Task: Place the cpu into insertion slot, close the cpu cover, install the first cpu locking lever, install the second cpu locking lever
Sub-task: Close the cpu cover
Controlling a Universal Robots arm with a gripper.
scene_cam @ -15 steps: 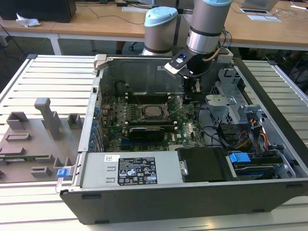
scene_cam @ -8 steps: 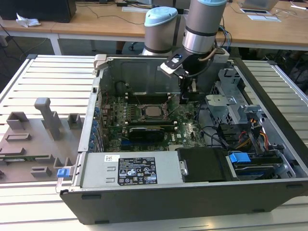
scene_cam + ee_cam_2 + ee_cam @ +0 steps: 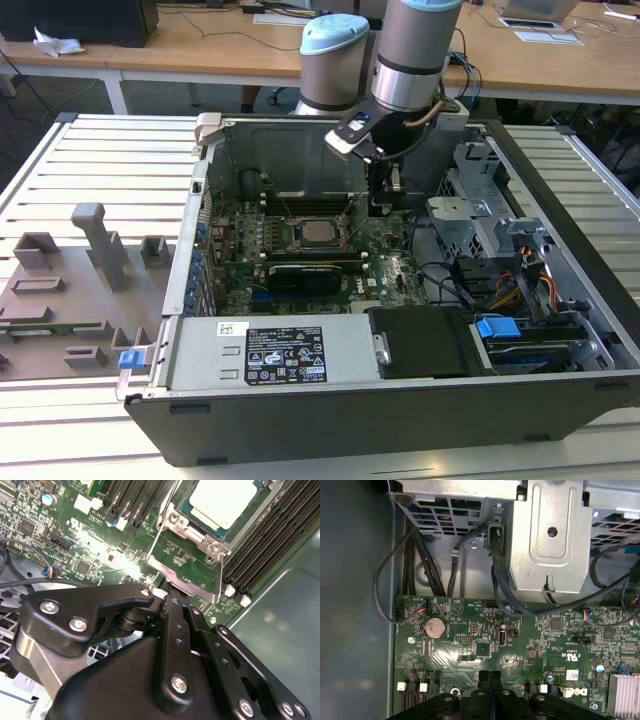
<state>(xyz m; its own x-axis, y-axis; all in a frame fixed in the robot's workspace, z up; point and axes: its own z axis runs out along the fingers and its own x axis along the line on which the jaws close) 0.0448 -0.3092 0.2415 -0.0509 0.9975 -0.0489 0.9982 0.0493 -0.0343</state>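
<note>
The cpu [image 3: 225, 500] lies flat in the insertion slot [image 3: 176, 521], silvery-grey top up, thin green rim showing; the cpu cover [image 3: 182, 578], a thin silver frame, seems raised off it, its free edge just beside the pincer [image 3: 167, 599]; the pincer is clenched, gripping nothing I can make out; the slot lies toward the exterior view's left of it.

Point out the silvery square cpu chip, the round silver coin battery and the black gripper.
Silvery-grey square cpu [image 3: 225, 500]: second wrist view, metal top's middle.
Round silver coin battery [image 3: 434, 627]: first wrist view, its centre.
Black gripper [image 3: 490, 676]: first wrist view, between its fingertips.
</note>
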